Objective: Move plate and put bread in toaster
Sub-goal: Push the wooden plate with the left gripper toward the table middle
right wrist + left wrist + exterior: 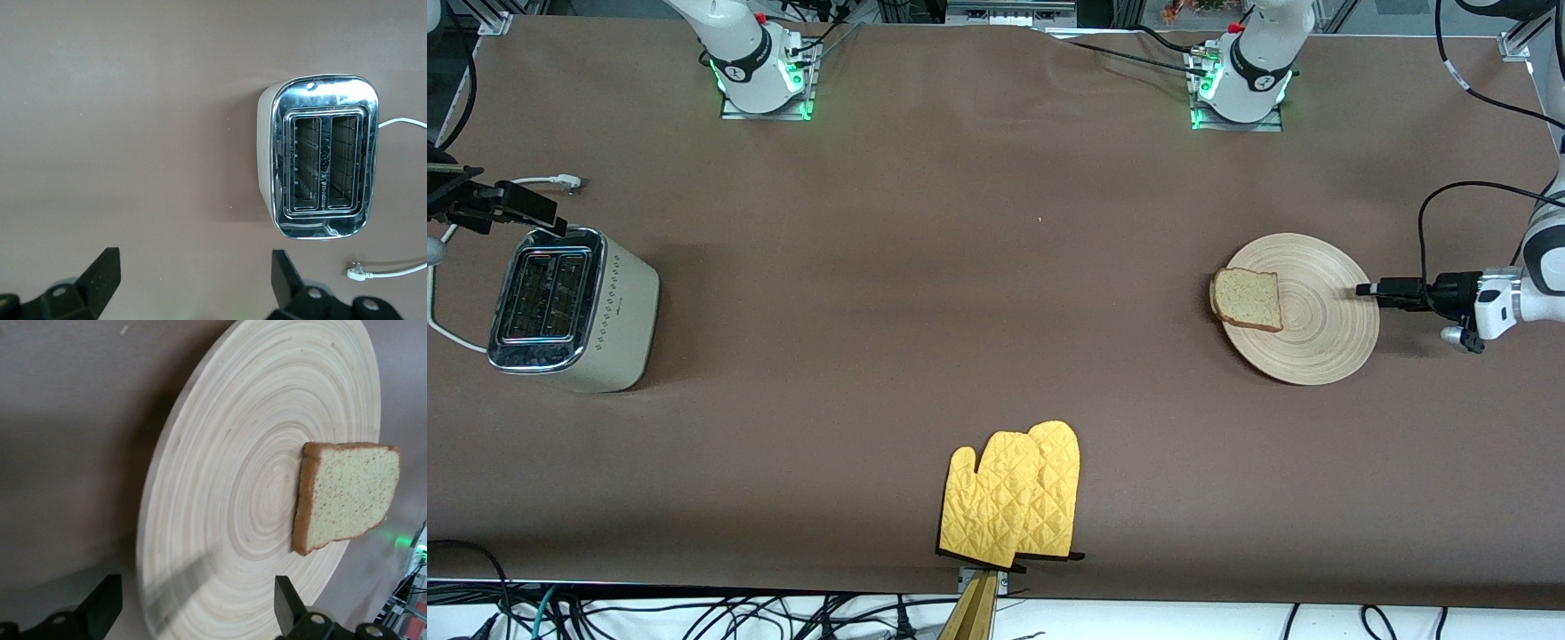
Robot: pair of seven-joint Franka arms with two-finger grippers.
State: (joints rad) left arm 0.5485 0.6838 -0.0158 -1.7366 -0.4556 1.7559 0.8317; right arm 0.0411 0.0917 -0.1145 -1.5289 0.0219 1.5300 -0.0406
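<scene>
Left gripper, jaws wide, lines up on the plate rim at frame right, bread riding its edge; best grip squarely and slide gently. Right gripper hangs open above the toaster, frame left

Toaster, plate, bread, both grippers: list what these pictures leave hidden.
- toaster: slot bottoms too dark in the front and right wrist views.
- right gripper: its arm is cut off by the front view's edge.
- bread: underside hidden against the plate.
- left gripper: finger bases cut off by the left wrist view's edge.
</scene>
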